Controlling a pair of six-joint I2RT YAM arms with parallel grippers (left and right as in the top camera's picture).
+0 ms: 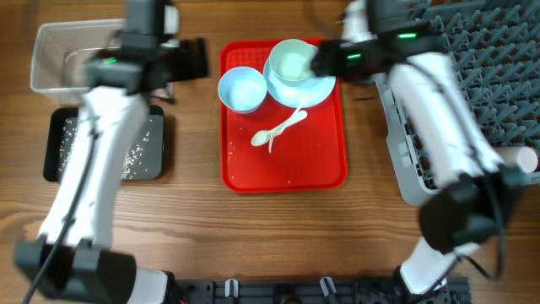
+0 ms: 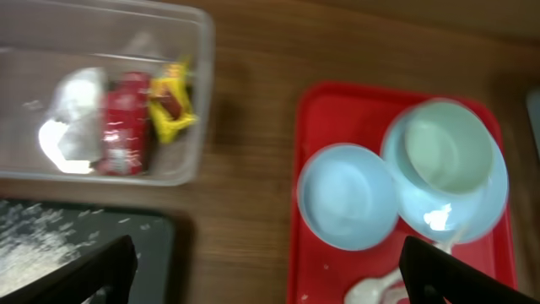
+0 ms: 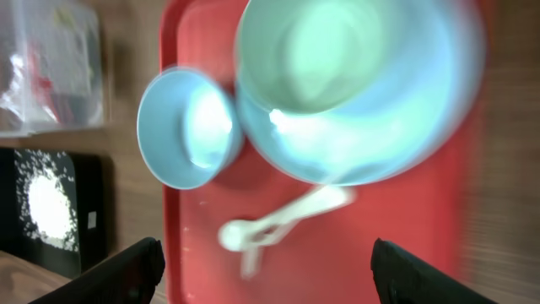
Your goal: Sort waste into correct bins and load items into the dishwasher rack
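Observation:
A light blue bowl (image 1: pixel 243 89) and a light blue plate (image 1: pixel 314 91) carrying a second bowl (image 1: pixel 293 63) sit on the red tray (image 1: pixel 287 173), with the white spoon (image 1: pixel 279 131) below them. My left gripper (image 1: pixel 192 59) is open and empty between the clear tub (image 1: pixel 51 42) and the red tray. My right gripper (image 1: pixel 325 59) is open and empty over the plate's right side. In the left wrist view the tub holds the white tissue (image 2: pixel 72 118), red wrapper (image 2: pixel 125 122) and yellow wrapper (image 2: pixel 171 101). Rice grains (image 1: pixel 135 156) lie in the black tray (image 1: pixel 156 173).
The grey dishwasher rack (image 1: pixel 481 76) fills the right side, with a white cup-like object (image 1: pixel 523 159) at its right edge. A few white grains lie on the red tray. Bare wooden table runs along the front. No yellow cup is in view.

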